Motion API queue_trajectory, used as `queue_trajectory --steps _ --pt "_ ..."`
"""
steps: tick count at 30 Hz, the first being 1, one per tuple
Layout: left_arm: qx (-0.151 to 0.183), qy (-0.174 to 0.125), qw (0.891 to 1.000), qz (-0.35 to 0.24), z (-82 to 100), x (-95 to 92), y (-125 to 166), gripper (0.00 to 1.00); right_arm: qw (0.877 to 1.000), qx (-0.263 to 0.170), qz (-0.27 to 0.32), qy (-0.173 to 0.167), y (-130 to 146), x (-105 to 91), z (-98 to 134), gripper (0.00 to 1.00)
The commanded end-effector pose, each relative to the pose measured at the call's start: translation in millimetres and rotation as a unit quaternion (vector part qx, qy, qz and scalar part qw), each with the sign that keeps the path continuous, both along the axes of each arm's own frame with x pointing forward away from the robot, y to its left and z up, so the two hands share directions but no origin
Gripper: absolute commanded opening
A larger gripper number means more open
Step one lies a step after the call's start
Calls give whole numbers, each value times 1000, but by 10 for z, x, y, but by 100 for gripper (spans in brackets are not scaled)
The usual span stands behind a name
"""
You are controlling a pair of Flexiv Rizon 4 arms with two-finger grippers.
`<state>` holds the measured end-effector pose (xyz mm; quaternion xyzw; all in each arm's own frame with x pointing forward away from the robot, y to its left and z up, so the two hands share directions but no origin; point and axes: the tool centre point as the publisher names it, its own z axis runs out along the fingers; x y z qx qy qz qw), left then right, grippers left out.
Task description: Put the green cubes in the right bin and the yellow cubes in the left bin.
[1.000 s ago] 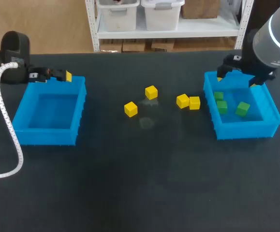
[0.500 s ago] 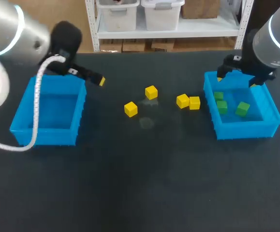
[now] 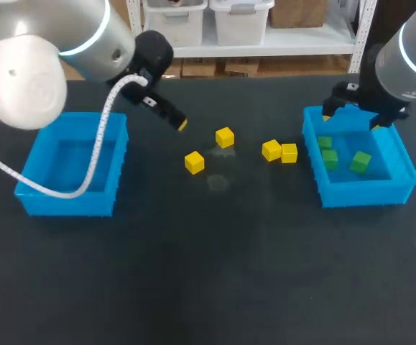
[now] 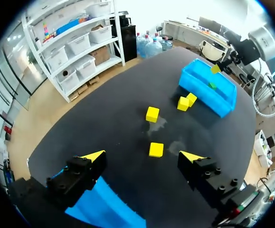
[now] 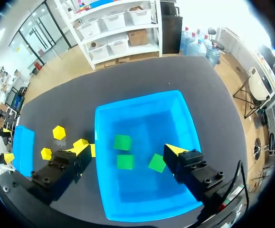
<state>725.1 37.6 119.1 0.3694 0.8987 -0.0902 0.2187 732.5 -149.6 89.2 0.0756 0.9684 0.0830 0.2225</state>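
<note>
Several yellow cubes lie mid-table: one nearest the front, one behind it, and a touching pair beside the right blue bin. Three green cubes lie inside that bin. My left gripper hovers open and empty just left of the yellow cubes. In the left wrist view the left gripper has the nearest yellow cube ahead of its fingers. My right gripper hangs open and empty over the right bin's far end, with the green cubes below the right gripper.
The left blue bin stands with nothing visible inside at the table's left, behind my left arm's white cable. Its corner shows under the left gripper. Bare dark tabletop fills the front half.
My left arm has swung right, from over the left bin's far rim to beside the yellow cubes. The right arm and all cubes have stayed put.
</note>
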Motion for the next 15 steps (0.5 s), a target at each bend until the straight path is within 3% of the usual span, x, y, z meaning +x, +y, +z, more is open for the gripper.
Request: queue_trajectory --steps 1,11,15 --pt "-12 -1 1000 -1 -205 -46 -66 100 1000 -1 -2 -3 -3 -23 -1 100" --pt "-18 18 1000 -2 -529 -72 -140 100 1000 -1 -2 -3 -3 -23 -1 100" --pt "2 21 1000 -9 -634 -51 -156 100 1000 -1 -2 -3 -3 -23 -1 100"
